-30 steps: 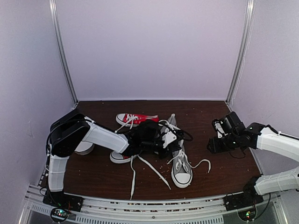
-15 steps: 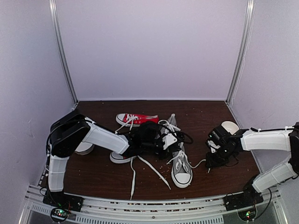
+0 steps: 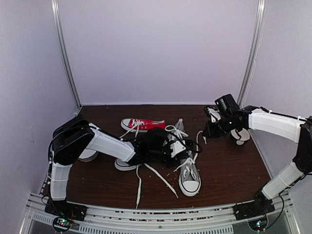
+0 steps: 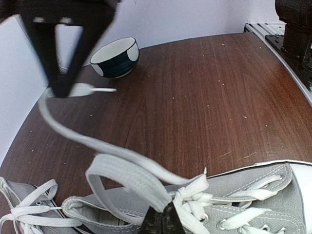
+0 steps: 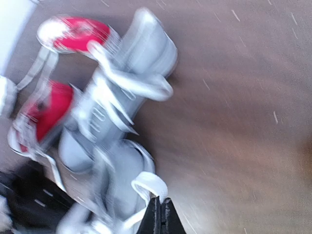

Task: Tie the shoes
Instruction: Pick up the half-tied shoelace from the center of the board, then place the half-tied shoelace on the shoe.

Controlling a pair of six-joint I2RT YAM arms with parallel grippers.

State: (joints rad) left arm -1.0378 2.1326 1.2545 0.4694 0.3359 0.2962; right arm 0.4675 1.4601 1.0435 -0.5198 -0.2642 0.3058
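Note:
The grey shoes lie in the middle of the table. The near shoe (image 3: 189, 176) points its white toe cap at me, and the other (image 3: 178, 127) lies just behind it. My left gripper (image 3: 183, 147) rests over the near shoe (image 4: 263, 195) and its tips (image 4: 163, 222) are shut on a loop of white lace (image 4: 131, 178) at the knot. My right gripper (image 3: 208, 130) hangs just to the right of the shoes, shut on the other lace (image 3: 196, 146), which stretches up from the shoe. The right wrist view is blurred but shows its tips (image 5: 160, 214) pinching a lace loop (image 5: 151, 183).
A red sneaker (image 3: 142, 124) lies to the left of the rear grey shoe and another (image 3: 124, 164) sits under my left arm. A dark bowl (image 4: 115, 57) with a white inside stands at the right, behind my right arm (image 3: 273, 122). Loose lace ends (image 3: 161, 178) trail toward the front edge.
My right gripper dropped to the lace beside the near grey shoe, shut on it, then swung back and up to the left, pulling the lace along. The left arm stayed put.

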